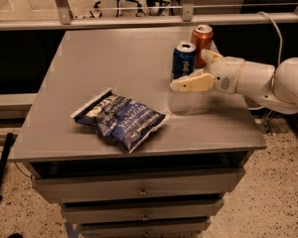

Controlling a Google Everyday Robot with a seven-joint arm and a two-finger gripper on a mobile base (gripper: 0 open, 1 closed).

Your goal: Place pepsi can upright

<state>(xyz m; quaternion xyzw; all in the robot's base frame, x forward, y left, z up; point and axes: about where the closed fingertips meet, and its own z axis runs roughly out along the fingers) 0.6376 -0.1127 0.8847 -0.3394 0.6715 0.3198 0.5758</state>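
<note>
Camera view: blue can [184, 58] at tool [189, 71]

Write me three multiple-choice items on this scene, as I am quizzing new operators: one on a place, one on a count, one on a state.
1. Where is the hand?
A. over the chip bag
B. at the pepsi can
C. below the table

2. How many soda cans stand on the table?
A. one
B. two
C. three

3. How is the pepsi can placed?
A. upright
B. on its side
C. upside down

Answers:
1 B: the hand is right beside the pepsi can, well away from the chip bag.
2 B: the pepsi can and an orange-red can just behind it.
3 A: its silver top faces up.
</note>
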